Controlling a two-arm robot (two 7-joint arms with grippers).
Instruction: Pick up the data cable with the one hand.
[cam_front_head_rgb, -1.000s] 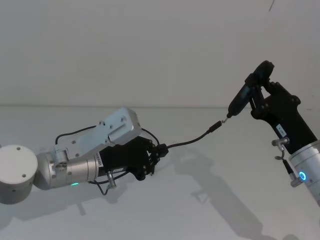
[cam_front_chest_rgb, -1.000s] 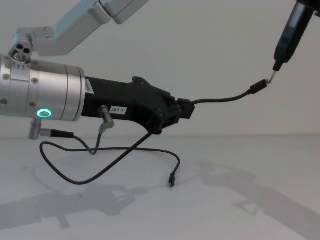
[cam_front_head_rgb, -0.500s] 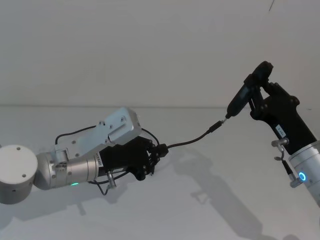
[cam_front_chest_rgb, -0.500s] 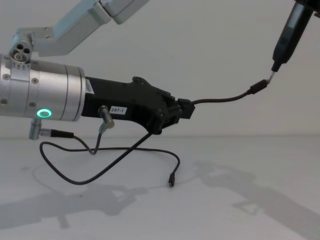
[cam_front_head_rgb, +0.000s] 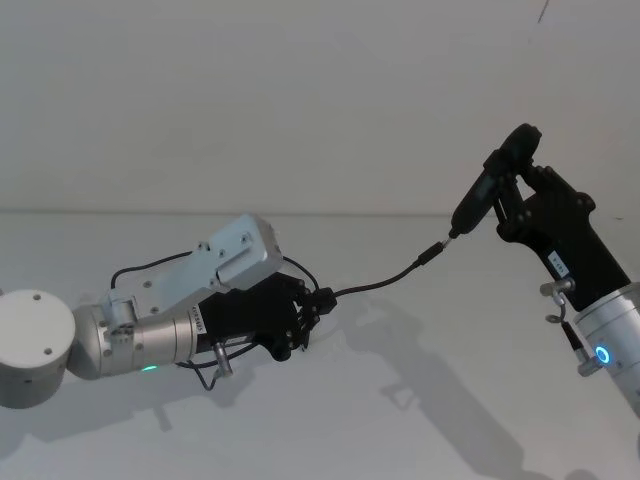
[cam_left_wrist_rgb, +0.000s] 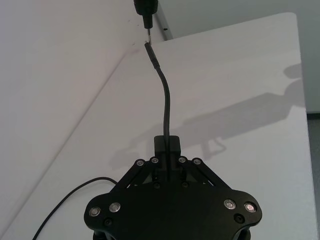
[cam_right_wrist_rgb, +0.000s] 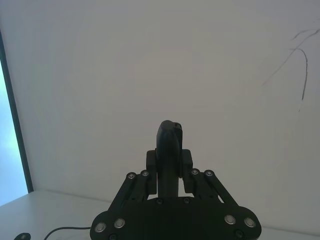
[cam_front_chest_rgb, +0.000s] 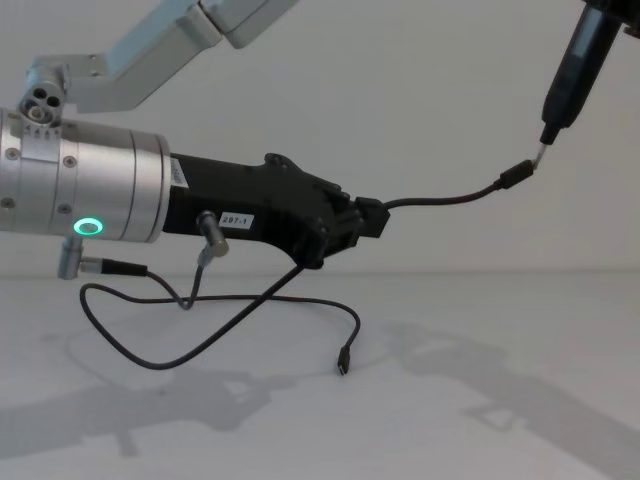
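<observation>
The pen-like tool (cam_front_chest_rgb: 578, 62) is cut off at the chest view's upper edge.

We see a plain white table (cam_front_chest_rgb: 520, 440). The lower part of the data cable (cam_front_chest_rgb: 200, 345) lies on it in a loose loop, one small flat plug (cam_front_chest_rgb: 343, 362) at the end of that loop. Shadows fall beside the cable.
</observation>
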